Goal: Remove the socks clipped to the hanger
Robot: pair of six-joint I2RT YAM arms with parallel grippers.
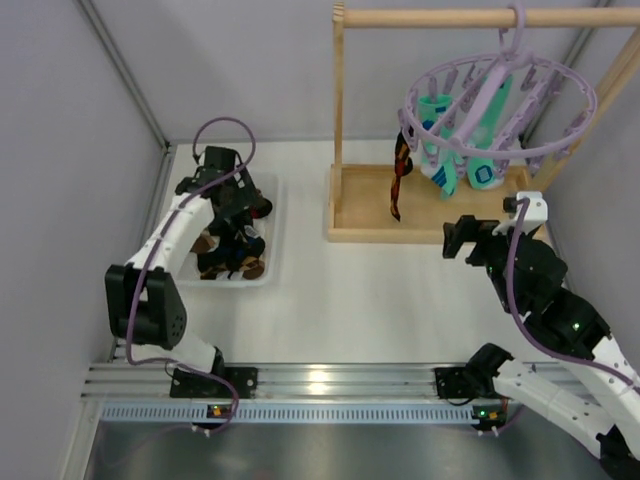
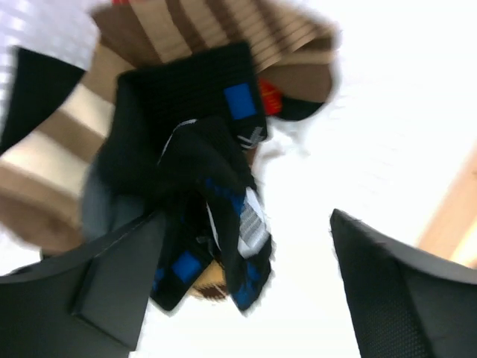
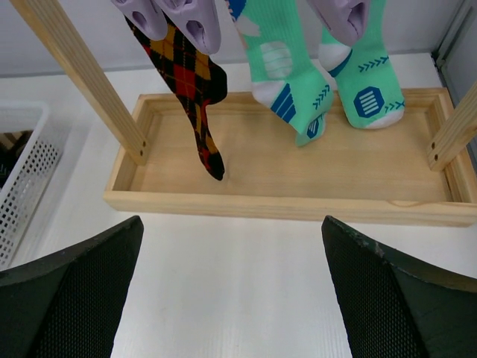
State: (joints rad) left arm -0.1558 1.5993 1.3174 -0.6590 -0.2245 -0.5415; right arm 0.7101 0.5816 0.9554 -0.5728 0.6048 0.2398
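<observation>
The lilac hanger [image 1: 500,85] hangs from the wooden rail at the back right. A black sock with orange-red diamonds [image 1: 398,180] [image 3: 195,89] and turquoise socks [image 1: 452,150] [image 3: 287,71] are clipped to it by lilac pegs [image 3: 194,22]. My right gripper [image 1: 458,238] [image 3: 232,221] is open and empty, high in front of the wooden tray, short of the socks. My left gripper [image 1: 240,225] [image 2: 246,220] is open over the white basket [image 1: 272,262]. A black sock with blue-white diamonds [image 2: 216,171] lies crumpled by its left finger; the view is blurred.
The wooden frame has a tray base [image 1: 360,205] [image 3: 298,179], uprights and a top rail [image 1: 440,17]. The basket [image 3: 19,164] holds brown striped socks [image 2: 186,30] under the black one. Grey walls close in on the left and right.
</observation>
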